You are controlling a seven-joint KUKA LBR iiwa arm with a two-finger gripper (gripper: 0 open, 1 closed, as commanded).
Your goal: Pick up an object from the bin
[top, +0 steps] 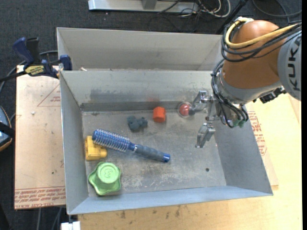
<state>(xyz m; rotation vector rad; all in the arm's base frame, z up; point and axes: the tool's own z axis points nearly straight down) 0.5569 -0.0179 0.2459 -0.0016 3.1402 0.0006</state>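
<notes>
Currently the two-finger gripper stands spread and empty over bare floor at the grey metal bin's right. Nearest lies a small red round ball, just beside one fingertip; descending off-centre could knock it rolling away.

A small, shiny red ball rests on the floor of the grey bin, close to the far wall, right of the frame's centre, just left of my gripper.

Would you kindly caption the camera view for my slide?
Open jaws over the bin, beside a small red ball.
</notes>
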